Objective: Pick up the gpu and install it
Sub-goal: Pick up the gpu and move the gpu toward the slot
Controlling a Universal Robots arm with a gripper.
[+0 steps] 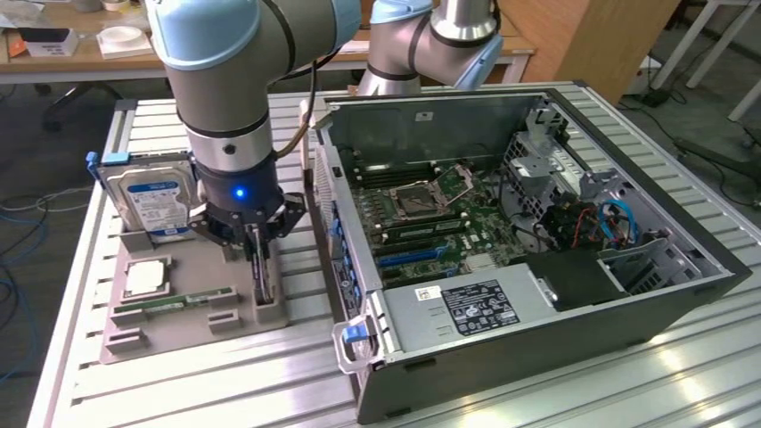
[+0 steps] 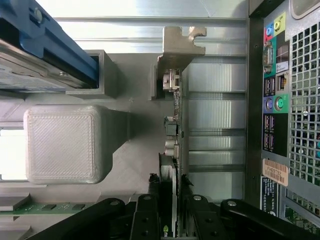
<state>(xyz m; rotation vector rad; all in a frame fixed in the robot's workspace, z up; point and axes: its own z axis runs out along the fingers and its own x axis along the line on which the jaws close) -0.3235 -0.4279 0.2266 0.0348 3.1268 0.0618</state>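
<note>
One arm is working here, and its gripper (image 1: pixel 256 239) is sitting low over the grey holder tray (image 1: pixel 178 337) on the worktop (image 1: pixel 238 388). The gpu (image 1: pixel 264 290) is standing on its long edge in a slot along the tray edge nearest the open computer case (image 1: pixel 571 334). In the wrist view the fingers (image 2: pixel 149 210) are straddling the gpu (image 2: pixel 172 125), one on each face. As far as I can judge, they are pinching the gpu rather than standing spread. The metal bracket (image 2: pixel 180 42) is showing at the card's far end, away from the gripper (image 2: pixel 170 197).

So the grasp looks to be happening, but the lift is not: the card is sitting in its slot. The motherboard (image 1: pixel 429 214) inside the case is waiting with no card in it, so the whole install is left. The hard drive (image 1: pixel 149 201) and RAM stick (image 1: pixel 173 303) are sitting untouched in the tray.
</note>
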